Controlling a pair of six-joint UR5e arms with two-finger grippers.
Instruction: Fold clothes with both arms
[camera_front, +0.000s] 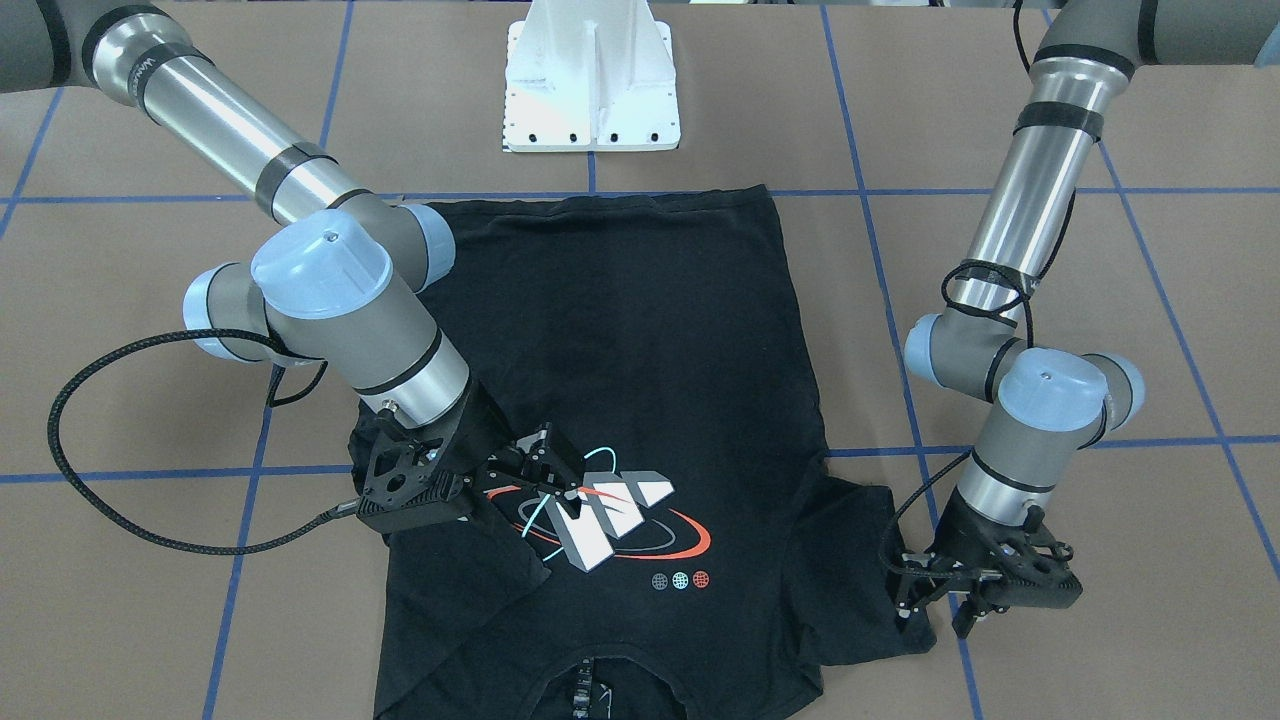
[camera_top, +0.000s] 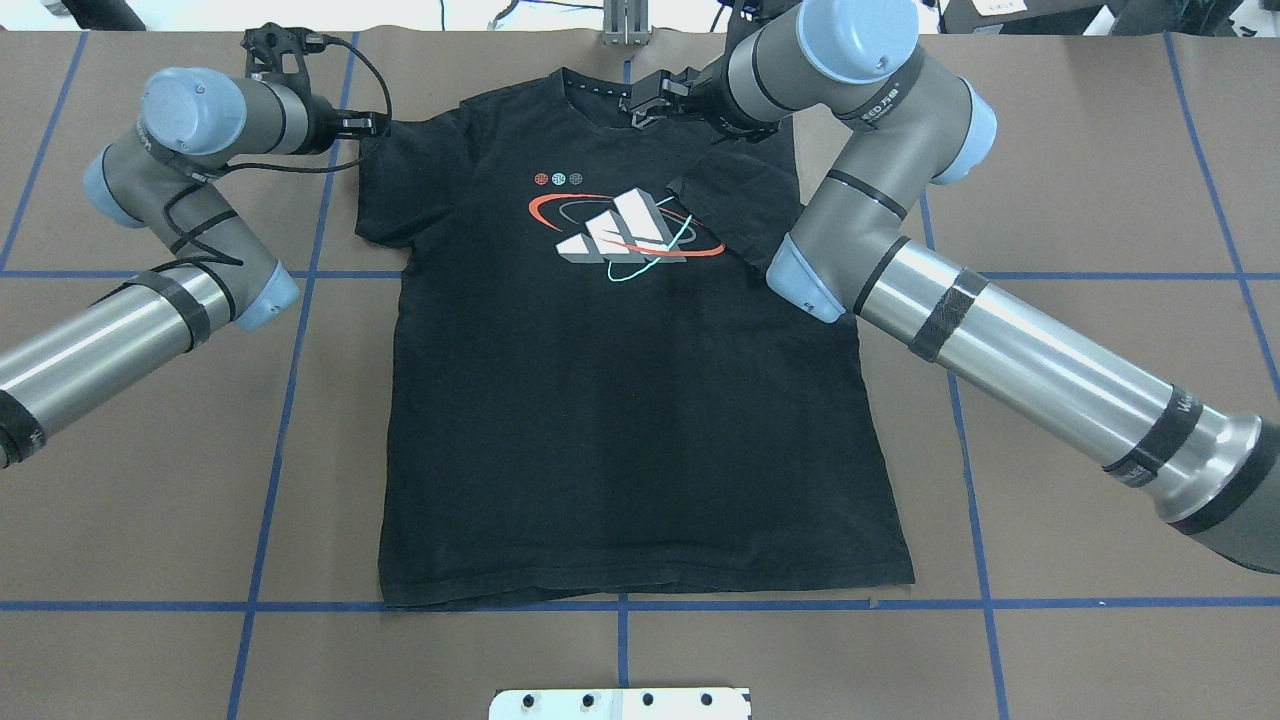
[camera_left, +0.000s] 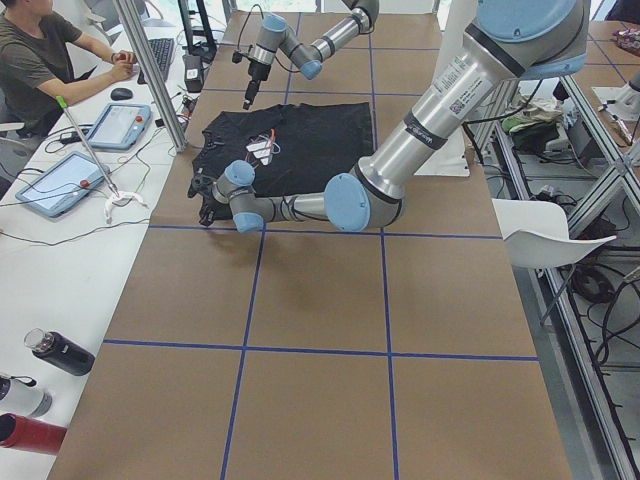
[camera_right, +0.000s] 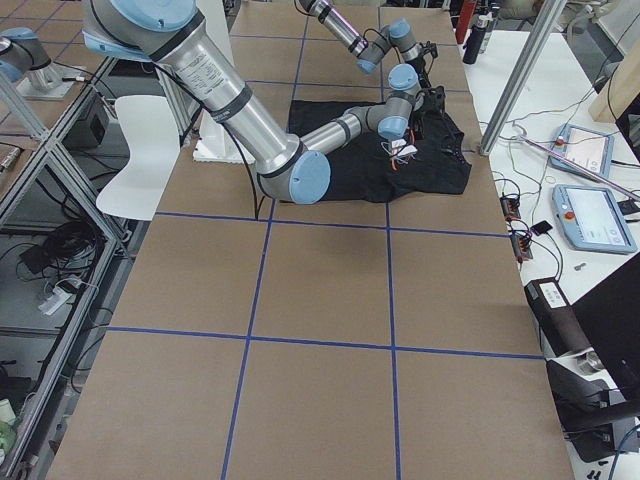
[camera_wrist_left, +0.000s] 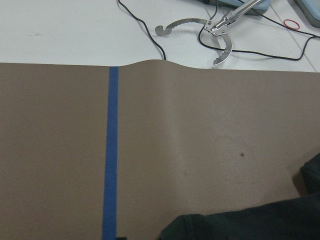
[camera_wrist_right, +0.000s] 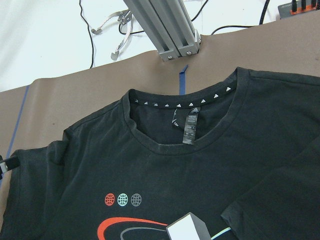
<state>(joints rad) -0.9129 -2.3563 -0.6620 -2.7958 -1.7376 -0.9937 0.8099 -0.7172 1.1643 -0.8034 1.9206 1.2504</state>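
The black T-shirt (camera_top: 620, 420) lies flat and face up, its logo (camera_top: 625, 230) showing, collar (camera_wrist_right: 185, 107) toward the table's far edge. Its sleeve on my right side (camera_top: 735, 200) is folded inward onto the chest. My right gripper (camera_top: 645, 100) hovers open and empty above the chest, just over the logo (camera_front: 610, 510) in the front-facing view. My left gripper (camera_front: 935, 600) is open and low at the outer edge of the other sleeve (camera_front: 860, 570), which sticks out only a little past the body. The left wrist view shows only a bit of that sleeve (camera_wrist_left: 250, 225).
The white base pedestal (camera_front: 592, 85) stands at the near table edge. An aluminium post (camera_wrist_right: 165, 30) rises just beyond the collar. An operator (camera_left: 40, 60) sits at a side desk with tablets. Blue tape lines (camera_top: 290, 400) cross the brown tabletop.
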